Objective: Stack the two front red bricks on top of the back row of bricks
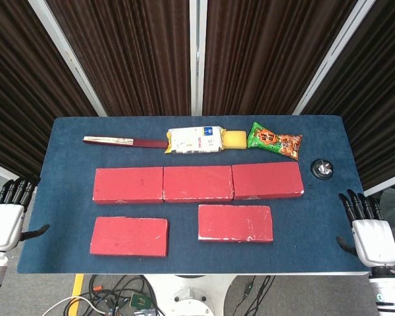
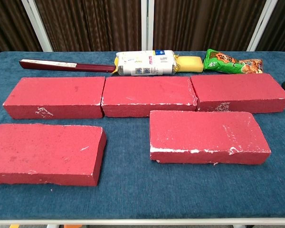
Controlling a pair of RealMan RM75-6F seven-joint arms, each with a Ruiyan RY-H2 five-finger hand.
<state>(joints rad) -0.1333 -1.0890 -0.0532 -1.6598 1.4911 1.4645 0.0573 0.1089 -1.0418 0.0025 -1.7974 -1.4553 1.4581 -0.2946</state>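
Five red bricks on a blue tabletop [image 1: 66,138], both hands idle at its edges.

Left hand [image 1: 5,220] and right hand [image 1: 368,230] hold nothing, fingers apart, off the tabletop sides. Front left brick [image 1: 129,236] lies nearest the left hand; front right brick [image 1: 236,223] sits toward the right hand. Beyond both, the back row of bricks [image 1: 197,182] lies end to end, touching.

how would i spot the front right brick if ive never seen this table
On the blue table, three red bricks form a back row. In front of it lie two separate bricks; the front right brick lies below the row's middle and right bricks, nearer the row than the front left brick.
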